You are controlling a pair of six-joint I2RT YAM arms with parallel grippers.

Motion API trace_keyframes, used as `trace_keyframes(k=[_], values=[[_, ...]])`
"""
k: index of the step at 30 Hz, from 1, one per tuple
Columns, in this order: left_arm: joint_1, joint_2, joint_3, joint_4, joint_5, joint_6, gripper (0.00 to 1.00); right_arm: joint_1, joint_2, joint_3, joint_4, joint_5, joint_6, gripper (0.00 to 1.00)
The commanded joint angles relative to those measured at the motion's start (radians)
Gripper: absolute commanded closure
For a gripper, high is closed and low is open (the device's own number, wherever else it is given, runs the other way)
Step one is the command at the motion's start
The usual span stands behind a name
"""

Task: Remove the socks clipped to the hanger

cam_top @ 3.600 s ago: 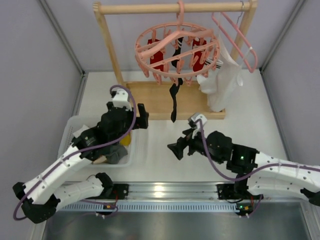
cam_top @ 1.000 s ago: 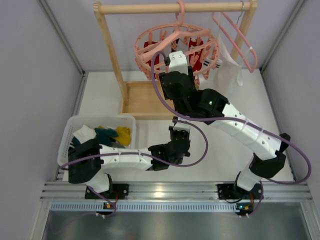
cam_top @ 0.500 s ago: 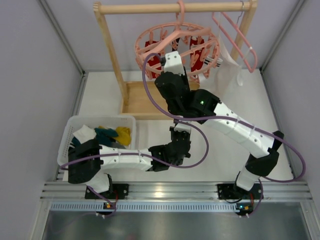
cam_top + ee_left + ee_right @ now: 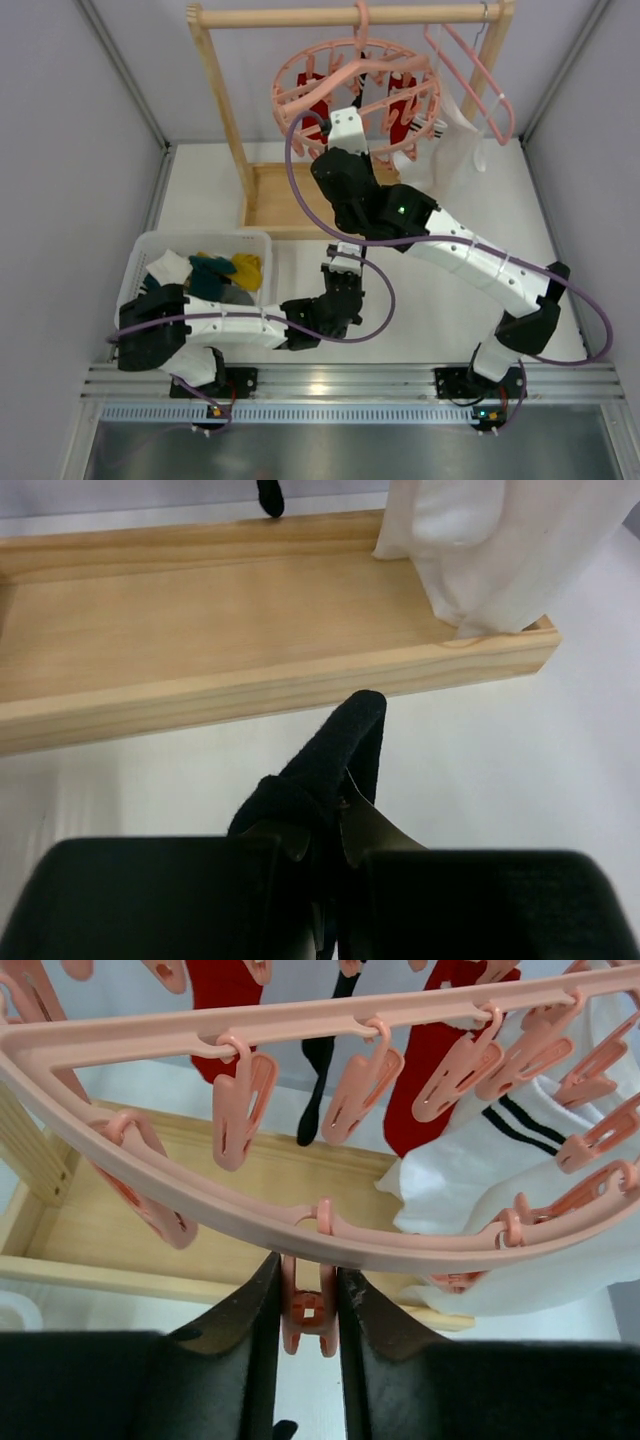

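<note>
Hanger (image 4: 279, 97) on the rack's rail (image 4: 280, 16), above its base (image 4: 275, 195); basket (image 4: 190, 236) front-left, probably socks (image 4: 212, 270) inside.

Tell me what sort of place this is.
Probably a robot test cell staged as a laundry corner: a light wooden rack holding a round salmon-pink plastic clip hanger with red socks, a white plastic basket, and a silver aluminium mounting rail.

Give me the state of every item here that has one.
left gripper: shut on a black sock
right gripper: shut on a hanger clip
hanger: hung by its hook from the wooden rail
red socks: clipped on
striped white sock: clipped on
second black sock: hanging from a clip
basket: holds teal and yellow items
</note>
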Motion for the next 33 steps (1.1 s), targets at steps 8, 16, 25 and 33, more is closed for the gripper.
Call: trace_keyframes(k=[8, 16, 25, 33], values=[[0.033, -0.313, -0.005, -0.53, -0.018, -0.283, 1.0, -0.012, -0.197, -0.152, 0.073, -0.192, 0.067, 0.36], [0.228, -0.647, -0.003, -0.912, 0.06, -0.419, 1.0, -0.012, -0.467, -0.453, 0.165, -0.37, 0.13, 0.07], [0.729, -0.738, 0.107, -1.164, 0.209, -0.392, 1.0, -0.012, -0.693, -0.664, 0.209, -0.423, 0.116, 0.01], [1.274, -0.533, 0.177, -1.161, 0.583, -0.359, 1.0, -0.012, -0.707, -0.707, 0.171, -0.42, 0.128, 0.01]])
